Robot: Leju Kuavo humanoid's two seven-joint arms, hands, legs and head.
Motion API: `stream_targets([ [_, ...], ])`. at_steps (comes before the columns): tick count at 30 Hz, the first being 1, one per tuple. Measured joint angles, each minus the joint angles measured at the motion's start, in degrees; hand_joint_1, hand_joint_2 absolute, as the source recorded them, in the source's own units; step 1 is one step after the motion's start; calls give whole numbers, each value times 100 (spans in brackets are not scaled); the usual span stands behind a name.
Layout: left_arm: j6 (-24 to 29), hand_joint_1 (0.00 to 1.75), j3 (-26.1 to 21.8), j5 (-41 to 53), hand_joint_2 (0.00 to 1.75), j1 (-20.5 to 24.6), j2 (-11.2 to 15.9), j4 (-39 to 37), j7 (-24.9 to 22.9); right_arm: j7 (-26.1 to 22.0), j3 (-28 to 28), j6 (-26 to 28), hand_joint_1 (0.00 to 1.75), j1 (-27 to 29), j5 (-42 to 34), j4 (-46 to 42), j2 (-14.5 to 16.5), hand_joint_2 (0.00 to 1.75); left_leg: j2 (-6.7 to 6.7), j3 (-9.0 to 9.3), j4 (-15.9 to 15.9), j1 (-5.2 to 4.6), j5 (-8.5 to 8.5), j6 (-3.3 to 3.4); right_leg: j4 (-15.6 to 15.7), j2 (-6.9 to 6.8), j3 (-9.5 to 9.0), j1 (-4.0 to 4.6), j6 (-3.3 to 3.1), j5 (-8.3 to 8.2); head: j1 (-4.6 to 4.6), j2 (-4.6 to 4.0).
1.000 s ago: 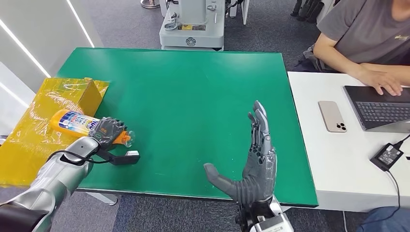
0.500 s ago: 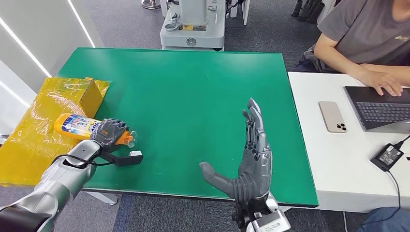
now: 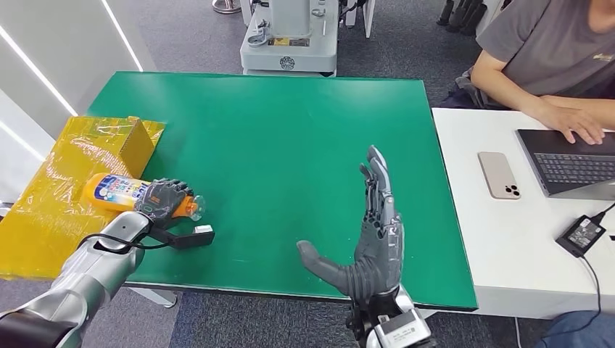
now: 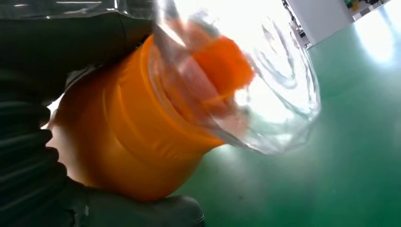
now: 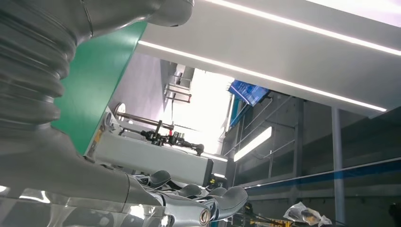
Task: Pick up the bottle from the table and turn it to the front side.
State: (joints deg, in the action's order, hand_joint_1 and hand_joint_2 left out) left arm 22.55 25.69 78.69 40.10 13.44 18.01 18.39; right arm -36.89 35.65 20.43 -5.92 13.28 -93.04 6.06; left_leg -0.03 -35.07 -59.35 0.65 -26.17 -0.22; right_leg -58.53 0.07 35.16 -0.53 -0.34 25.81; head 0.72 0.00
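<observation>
An orange bottle (image 3: 114, 191) with a blue and white label lies on its side at the green table's left edge, its clear cap (image 3: 194, 206) pointing toward the table's middle. My left hand (image 3: 164, 199) grips it around the neck end. The left wrist view shows the orange bottle (image 4: 127, 127) and its clear cap (image 4: 246, 80) close up, with my dark fingers (image 4: 142, 213) wrapped against it. My right hand (image 3: 373, 235) is held open above the table's near edge, fingers straight and pointing away, thumb out to the left, holding nothing.
A yellow wrapped box (image 3: 72, 181) sits on the green table (image 3: 290, 138) at the left, under the bottle's base. A white desk (image 3: 500, 239) on the right carries a phone (image 3: 498, 174), laptop (image 3: 573, 163) and charger (image 3: 580, 233); a person (image 3: 551, 58) sits there typing.
My left hand has kept the bottle nearly in place. My right hand has drifted a little to the left, still spread flat.
</observation>
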Motion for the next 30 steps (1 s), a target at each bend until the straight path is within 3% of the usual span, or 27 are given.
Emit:
stream_targets([
  [22, -338, 0, -10, 332, 175, 74, 233, 0, -199, -33, 39, 102, 0, -60, -67, 65, -55, 175, 7, 20, 8, 0, 6, -13, -9, 10, -4, 0, -9, 3, 1, 0],
  [30, -309, 0, -10, 528, 175, 195, 507, 0, -290, -57, 36, 173, 0, 60, -13, 11, -86, 175, 8, 16, 8, 2, 6, -17, -10, 13, 4, 1, -15, 5, 1, 0],
])
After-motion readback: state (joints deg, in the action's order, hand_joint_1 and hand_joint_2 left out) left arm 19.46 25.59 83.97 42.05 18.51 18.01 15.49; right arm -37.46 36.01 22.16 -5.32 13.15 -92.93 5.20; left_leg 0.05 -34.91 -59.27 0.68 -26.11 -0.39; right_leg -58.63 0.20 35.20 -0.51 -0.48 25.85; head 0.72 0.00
